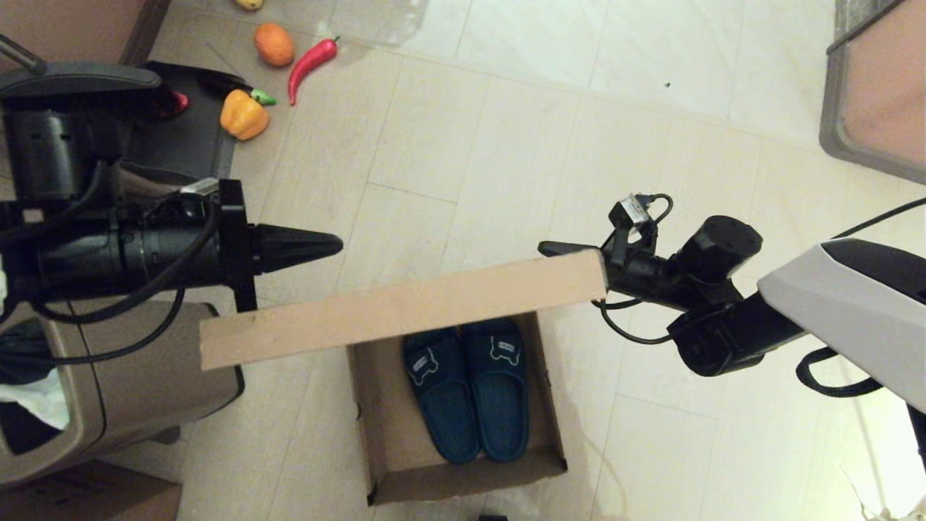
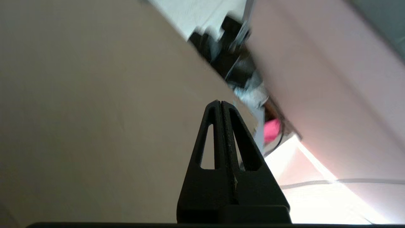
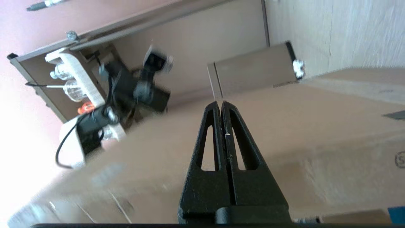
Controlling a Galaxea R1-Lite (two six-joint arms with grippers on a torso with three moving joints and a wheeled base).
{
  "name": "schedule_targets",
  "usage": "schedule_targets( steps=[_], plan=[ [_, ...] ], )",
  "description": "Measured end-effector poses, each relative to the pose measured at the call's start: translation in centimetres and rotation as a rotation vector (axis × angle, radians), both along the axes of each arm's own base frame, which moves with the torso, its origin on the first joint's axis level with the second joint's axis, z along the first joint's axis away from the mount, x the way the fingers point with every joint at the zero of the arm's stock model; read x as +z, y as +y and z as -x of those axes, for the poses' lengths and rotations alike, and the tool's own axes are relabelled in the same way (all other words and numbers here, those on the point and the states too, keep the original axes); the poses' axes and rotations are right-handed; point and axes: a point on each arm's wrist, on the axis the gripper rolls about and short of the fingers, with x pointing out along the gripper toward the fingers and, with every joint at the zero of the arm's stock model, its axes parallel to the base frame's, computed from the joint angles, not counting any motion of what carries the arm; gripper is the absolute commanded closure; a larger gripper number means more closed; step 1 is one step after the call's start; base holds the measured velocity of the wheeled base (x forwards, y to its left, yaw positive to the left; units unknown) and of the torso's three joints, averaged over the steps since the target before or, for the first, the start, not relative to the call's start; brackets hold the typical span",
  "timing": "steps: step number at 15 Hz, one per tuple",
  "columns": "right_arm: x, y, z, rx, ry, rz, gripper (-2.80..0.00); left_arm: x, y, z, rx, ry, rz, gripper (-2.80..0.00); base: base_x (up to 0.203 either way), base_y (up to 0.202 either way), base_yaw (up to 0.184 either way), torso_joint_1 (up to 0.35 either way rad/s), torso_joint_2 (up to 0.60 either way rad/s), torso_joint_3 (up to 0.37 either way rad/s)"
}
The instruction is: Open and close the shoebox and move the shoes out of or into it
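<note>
The shoebox (image 1: 463,470) sits open on the floor near the bottom middle of the head view. Its lid (image 1: 405,307) is raised and shows as a long tan band across the box's far end. The shoes (image 1: 466,394), two dark teal slippers with bear patches, lie side by side inside. My right gripper (image 1: 544,248) is shut and empty, its tip just behind the lid's right end. In the right wrist view the right gripper (image 3: 219,103) points along the lid's cardboard (image 3: 316,133). My left gripper (image 1: 336,246) is shut and empty, hovering left of the lid, apart from it; the left gripper (image 2: 220,102) shows its fingers pressed together.
A brown trash bin (image 1: 123,391) stands at the left, under my left arm, with a darker carton (image 1: 87,499) below it. Toy vegetables lie at the far left: an orange (image 1: 274,45), a red chili (image 1: 311,61), a yellow pepper (image 1: 244,114). Furniture (image 1: 879,87) fills the top right corner.
</note>
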Motion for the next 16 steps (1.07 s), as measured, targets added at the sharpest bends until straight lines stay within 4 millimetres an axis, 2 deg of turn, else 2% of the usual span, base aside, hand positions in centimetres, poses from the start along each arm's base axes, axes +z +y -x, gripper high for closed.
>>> schedule_targets(
  steps=[2, 5, 9, 12, 14, 16],
  plan=[
    [-0.5, -0.3, 0.3, -0.028, 0.022, -0.005, 0.00, -1.0, 0.0, 1.6, -0.013, -0.022, -0.042, 0.00, 0.000, 0.000, 0.000, 0.000, 0.00, 0.000],
    [-1.3, -0.8, 1.4, -0.092, 0.025, 0.011, 0.00, -1.9, 0.4, 2.7, 0.056, -0.101, -0.156, 0.00, 0.000, 0.000, 0.000, 0.000, 0.00, 0.000],
    [-2.1, -2.4, 3.5, -0.152, -0.010, 0.074, 0.00, -2.7, 0.7, 2.5, 0.221, -0.160, -0.317, 0.00, 0.000, 0.000, 0.000, 0.000, 0.00, 0.000],
    [-2.4, -4.5, 5.0, -0.213, -0.025, 0.114, 0.00, -4.3, 1.0, 2.5, 0.248, -0.216, -0.475, 0.00, 0.000, 0.000, 0.000, 0.000, 0.00, 0.000],
    [-3.3, -5.8, 5.7, -0.267, -0.077, 0.176, 0.00, -5.2, 1.2, 2.6, 0.275, -0.259, -0.540, 0.00, 0.000, 0.000, 0.000, 0.000, 0.00, 0.000],
    [-4.3, -6.9, 6.3, -0.357, -0.144, 0.250, 0.00, -5.8, 1.5, 2.5, 0.391, -0.266, -0.607, 0.00, 0.000, 0.000, 0.000, 0.000, 0.00, 0.000]
  ],
)
